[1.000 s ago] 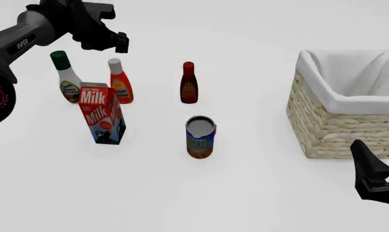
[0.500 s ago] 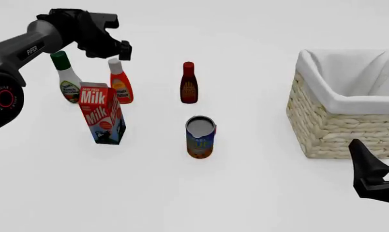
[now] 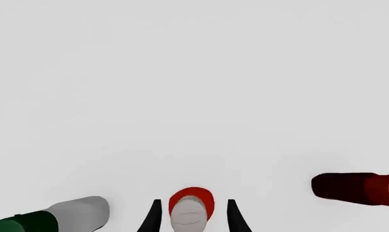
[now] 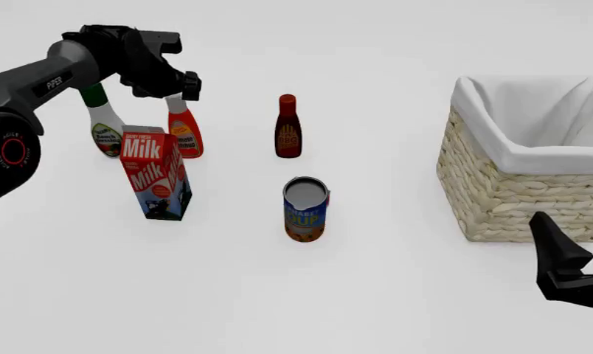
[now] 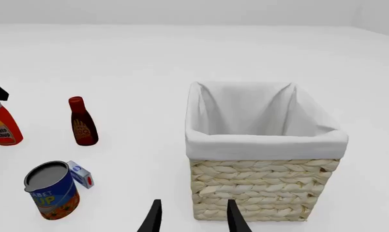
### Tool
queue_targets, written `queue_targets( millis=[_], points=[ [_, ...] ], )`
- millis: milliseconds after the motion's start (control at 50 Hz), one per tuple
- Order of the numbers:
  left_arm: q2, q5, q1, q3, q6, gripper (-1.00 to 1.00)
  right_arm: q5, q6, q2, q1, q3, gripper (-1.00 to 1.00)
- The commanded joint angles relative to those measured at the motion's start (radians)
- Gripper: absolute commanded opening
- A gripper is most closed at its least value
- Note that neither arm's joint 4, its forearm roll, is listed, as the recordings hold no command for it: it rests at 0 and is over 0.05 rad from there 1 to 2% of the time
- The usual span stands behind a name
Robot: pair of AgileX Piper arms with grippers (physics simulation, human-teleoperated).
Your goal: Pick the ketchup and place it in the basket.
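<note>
Left gripper (image 4: pixel 173 87) open, straddling ketchup (image 4: pixel 185 133) cap
Left wrist view shows cap between fingers (image 3: pixel 152 218), front hides it; gripper lower than 0.5 s ago; right gripper (image 5: pixel 192 217) open near basket (image 5: pixel 265 181)

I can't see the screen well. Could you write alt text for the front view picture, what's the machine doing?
The left gripper hangs over the white cap of the ketchup, which stands behind a milk carton and beside a green-capped bottle. A dark red bottle and a soup can stand mid-table; the basket sits at right, near the right gripper.
</note>
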Motion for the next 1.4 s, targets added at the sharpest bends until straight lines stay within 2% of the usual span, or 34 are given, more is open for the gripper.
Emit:
queue_targets(
  millis=[20, 260, 480, 700, 1040, 1140, 1300, 1400],
  points=[
    [-0.003, -0.012, 0.006, 0.017, 0.002, -1.0, -0.003, -0.001, 0.004, 0.0, 0.0, 1.0],
    [-0.024, 0.004, 0.01, 0.002, 0.008, -1.0, -0.001, -0.002, 0.0, 0.001, 0.0, 1.0],
    [-0.028, 0.072, 0.006, -0.109, 0.02, -1.0, 0.011, 0.0, -0.015, 0.001, 0.0, 1.0],
    [-0.048, 0.115, 0.006, -0.158, 0.031, -1.0, 0.008, 0.003, -0.012, 0.002, 0.0, 1.0],
    [-0.212, 0.111, -0.012, -0.025, 0.045, -1.0, 0.038, 0.0, -0.055, 0.012, 0.0, 1.0],
    [-0.262, 0.131, -0.017, -0.017, 0.045, -1.0, 0.063, -0.011, -0.087, 0.019, -0.002, 1.0],
    [-0.344, 0.163, -0.029, -0.003, 0.049, -1.0, 0.131, -0.028, -0.17, 0.041, -0.014, 1.0],
    [-0.404, 0.182, -0.04, 0.019, 0.052, -1.0, 0.213, -0.059, -0.25, 0.096, -0.046, 1.0]
  ],
)
